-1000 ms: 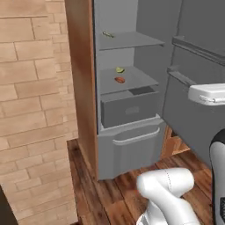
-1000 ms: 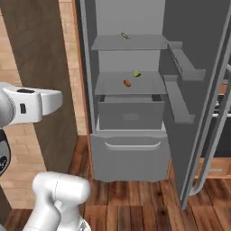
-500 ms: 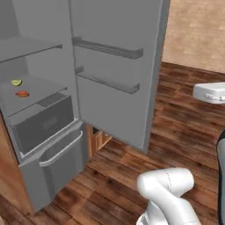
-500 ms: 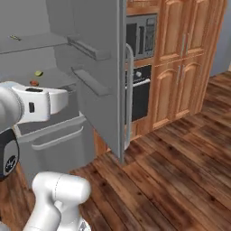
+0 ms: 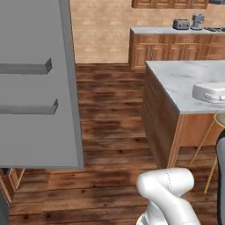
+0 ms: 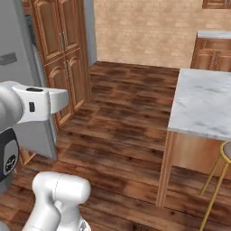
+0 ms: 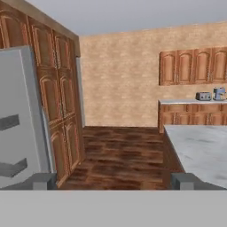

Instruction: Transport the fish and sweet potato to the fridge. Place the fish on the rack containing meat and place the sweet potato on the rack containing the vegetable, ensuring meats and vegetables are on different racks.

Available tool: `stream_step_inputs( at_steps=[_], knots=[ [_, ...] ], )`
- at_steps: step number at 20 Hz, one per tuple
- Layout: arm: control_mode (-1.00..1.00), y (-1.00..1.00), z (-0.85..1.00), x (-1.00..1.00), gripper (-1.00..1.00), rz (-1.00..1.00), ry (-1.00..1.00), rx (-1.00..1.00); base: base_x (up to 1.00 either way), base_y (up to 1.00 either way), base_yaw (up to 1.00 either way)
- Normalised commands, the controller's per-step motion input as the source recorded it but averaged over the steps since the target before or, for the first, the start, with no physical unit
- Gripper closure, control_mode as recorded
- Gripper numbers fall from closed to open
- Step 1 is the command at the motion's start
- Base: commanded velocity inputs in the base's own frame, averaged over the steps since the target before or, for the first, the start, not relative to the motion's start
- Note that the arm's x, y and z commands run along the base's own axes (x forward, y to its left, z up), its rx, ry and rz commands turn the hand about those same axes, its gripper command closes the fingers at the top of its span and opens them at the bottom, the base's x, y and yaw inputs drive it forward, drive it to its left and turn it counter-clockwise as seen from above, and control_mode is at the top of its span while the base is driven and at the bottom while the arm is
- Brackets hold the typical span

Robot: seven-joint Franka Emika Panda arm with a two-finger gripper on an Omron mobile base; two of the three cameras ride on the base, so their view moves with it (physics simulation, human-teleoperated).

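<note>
A broad stretch of bare wooden floor (image 5: pixel 114 110) lies open ahead. On the left the open fridge door (image 5: pixel 35 88) stands edge-on, its two shelf rails jutting out. On the right the marble-topped island (image 5: pixel 184 88) closes that side, with a stool (image 6: pixel 221 180) just beside it. Tall wooden cabinets (image 7: pixel 57 111) line the left wall.

Fridge (image 5: pixel 39 88) door: flat matt grey, smooth, looks like painted metal or plastic; door shelves same grey. Floor (image 5: pixel 114 114): dark wood planks, strong grain, slight sheen. Island desk (image 5: pixel 184 83): pale marble-look top, grey veining, smooth; sides mid-brown wood. Tall cabinets (image 6: pixel 63 49): warm brown wood w/ raised panels, satin. Far wall (image 7: pixel 119 80): tan brick, rough, matt. Toaster (image 5: pixel 181 24) on far counter: metal-look grey.
</note>
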Motion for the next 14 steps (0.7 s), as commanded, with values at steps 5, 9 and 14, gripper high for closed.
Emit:
stream_step_inputs(
  at_steps=[5, 9, 14],
  knots=[
    [1.00, 0.00, 0.00, 0.00, -1.00, 0.00, 0.00, 0.00, -0.03, -0.70, -0.75],
    [1.00, 0.00, 0.00, 0.00, -1.00, 0.00, 0.00, 0.00, 0.04, -1.00, -0.45],
    [1.00, 0.00, 0.00, 0.00, -1.00, 0.00, 0.00, 0.00, 0.23, -1.00, -0.18]
  ],
)
